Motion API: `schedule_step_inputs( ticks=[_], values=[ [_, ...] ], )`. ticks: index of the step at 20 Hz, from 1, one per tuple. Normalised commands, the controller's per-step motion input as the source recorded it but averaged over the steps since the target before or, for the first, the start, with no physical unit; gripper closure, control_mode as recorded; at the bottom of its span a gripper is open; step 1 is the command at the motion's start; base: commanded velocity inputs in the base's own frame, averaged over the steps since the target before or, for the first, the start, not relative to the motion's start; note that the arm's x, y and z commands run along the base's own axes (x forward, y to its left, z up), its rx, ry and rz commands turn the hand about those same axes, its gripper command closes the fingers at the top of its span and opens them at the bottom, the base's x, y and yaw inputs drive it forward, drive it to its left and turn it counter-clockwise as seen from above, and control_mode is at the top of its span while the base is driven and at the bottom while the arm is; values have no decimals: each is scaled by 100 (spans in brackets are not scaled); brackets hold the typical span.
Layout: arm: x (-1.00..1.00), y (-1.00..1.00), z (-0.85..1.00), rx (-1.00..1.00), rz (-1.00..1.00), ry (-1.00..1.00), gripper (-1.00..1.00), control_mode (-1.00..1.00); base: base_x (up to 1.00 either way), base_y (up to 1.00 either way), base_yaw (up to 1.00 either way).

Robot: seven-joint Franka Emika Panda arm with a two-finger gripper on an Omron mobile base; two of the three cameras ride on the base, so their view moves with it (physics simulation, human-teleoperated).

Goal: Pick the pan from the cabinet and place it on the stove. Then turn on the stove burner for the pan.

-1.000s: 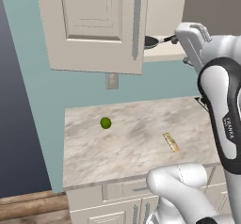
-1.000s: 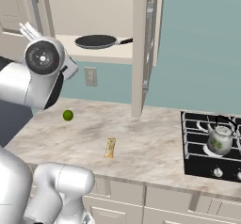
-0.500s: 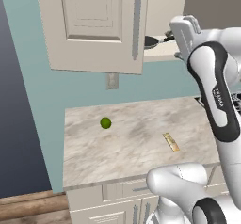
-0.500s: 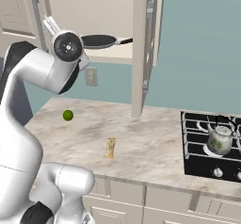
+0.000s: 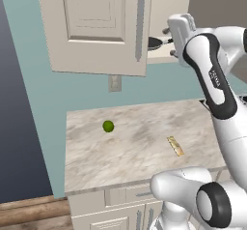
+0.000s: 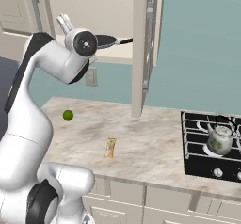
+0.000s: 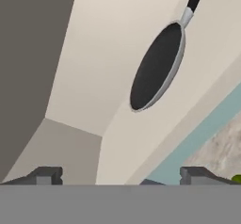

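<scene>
One pan (image 5: 155, 42) lies on the cabinet (image 5: 101, 26) shelf, just beyond the raised arm, in the left base view. From the right base view its handle (image 6: 124, 41) points away toward the stove (image 6: 212, 148). Hand view: claw (image 7: 120, 175) spread wide, empty, pan (image 7: 156, 68) ahead, apart. Likely rigid, fairly heavy; grasp the thin handle near the bowl.
</scene>
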Motion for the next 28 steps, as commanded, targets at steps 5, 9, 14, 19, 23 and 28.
schedule_step_inputs(
  ticks=[5, 9, 14, 19, 23, 28],
  values=[
    [51, 4, -7, 6, 2, 0, -100, -100, 0, 0, 0],
    [44, 16, -4, 2, 3, 2, -100, -100, 0, 0, 0],
    [42, 22, -2, 1, 4, 2, -100, -100, 0, 0, 0],
    [35, 26, -1, 0, 4, 2, -100, -100, 0, 0, 0],
    [10, 31, 0, 0, 7, 0, -100, -100, 0, 0, 0],
    [-14, 45, 0, 0, 10, 0, -100, -100, 0, 0, 0]
  ],
)
